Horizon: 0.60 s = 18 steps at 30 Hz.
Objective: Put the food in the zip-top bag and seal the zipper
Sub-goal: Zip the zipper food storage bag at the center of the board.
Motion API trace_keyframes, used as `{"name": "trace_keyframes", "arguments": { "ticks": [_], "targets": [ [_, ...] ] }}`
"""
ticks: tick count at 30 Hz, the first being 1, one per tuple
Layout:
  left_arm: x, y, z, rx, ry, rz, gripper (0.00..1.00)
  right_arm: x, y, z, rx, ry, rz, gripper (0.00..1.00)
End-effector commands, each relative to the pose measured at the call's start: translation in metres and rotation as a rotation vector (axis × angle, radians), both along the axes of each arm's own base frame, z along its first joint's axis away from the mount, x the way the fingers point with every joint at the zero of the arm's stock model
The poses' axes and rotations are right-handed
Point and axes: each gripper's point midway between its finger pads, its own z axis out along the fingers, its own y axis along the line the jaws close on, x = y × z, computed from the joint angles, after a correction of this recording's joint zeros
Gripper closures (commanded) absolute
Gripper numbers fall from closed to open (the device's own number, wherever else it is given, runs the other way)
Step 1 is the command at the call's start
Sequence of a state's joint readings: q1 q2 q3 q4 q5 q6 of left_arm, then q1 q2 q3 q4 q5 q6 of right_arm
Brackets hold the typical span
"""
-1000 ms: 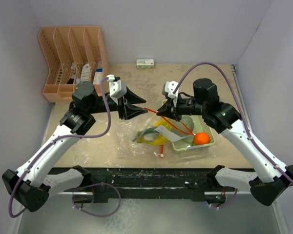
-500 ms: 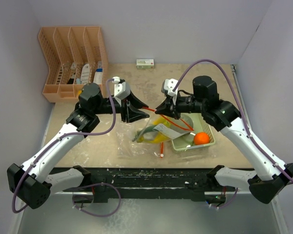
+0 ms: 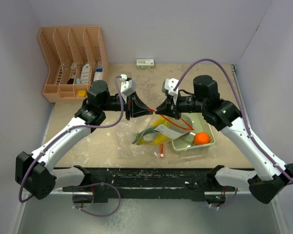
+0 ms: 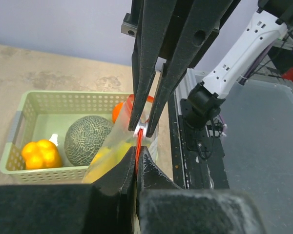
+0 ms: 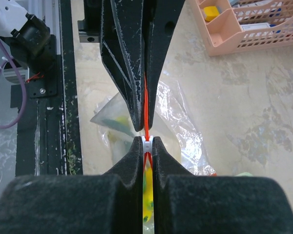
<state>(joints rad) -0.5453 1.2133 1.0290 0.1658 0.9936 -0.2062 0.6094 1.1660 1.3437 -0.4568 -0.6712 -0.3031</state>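
Observation:
The clear zip-top bag (image 3: 145, 135) hangs from both grippers over the table with the yellow banana bunch (image 3: 155, 132) inside. My left gripper (image 3: 146, 110) (image 4: 138, 154) is shut on the red-orange zipper (image 4: 137, 144). My right gripper (image 3: 159, 110) (image 5: 146, 142), tip to tip with it, is shut on the white slider tab (image 5: 146, 145). The grey-green melon (image 4: 88, 146), the bell pepper (image 4: 38, 152) and the orange fruit (image 3: 201, 138) lie in the pale green basket (image 4: 23, 114).
The peach slotted organiser (image 3: 73, 61) with small packets stands at the back left. A small white box (image 3: 145, 63) lies by the back wall. The basket (image 3: 209, 143) sits right of the bag, near the front edge.
My left gripper has moved right along the zipper strip until its tips almost meet the right gripper's. The right gripper has stayed nearly still with the slider.

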Motion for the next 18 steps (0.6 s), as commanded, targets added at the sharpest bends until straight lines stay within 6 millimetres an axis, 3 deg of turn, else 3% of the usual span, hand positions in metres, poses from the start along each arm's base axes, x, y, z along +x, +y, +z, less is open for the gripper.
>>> {"name": "trace_keyframes", "arguments": {
  "ticks": [1, 3, 6, 11, 18],
  "targets": [
    [-0.013, -0.003, 0.021, -0.035, -0.043, -0.13, 1.0, 0.001, 0.002, 0.038, 0.073, -0.086, 0.007, 1.0],
    [-0.016, -0.003, 0.029, -0.034, -0.048, -0.152, 1.0, 0.001, 0.001, 0.037, 0.069, -0.087, -0.002, 1.0],
    [-0.005, 0.0, 0.042, -0.011, -0.055, -0.072, 1.0, 0.005, -0.003, 0.034, 0.057, -0.09, -0.032, 1.0],
    [0.002, 0.017, 0.076, -0.065, -0.135, 0.036, 1.0, 0.014, -0.016, 0.02, 0.016, -0.108, -0.125, 1.0],
    [0.007, 0.04, 0.108, -0.102, -0.185, 0.104, 1.0, 0.019, -0.029, -0.005, -0.033, -0.095, -0.185, 1.0]
  ]
}}
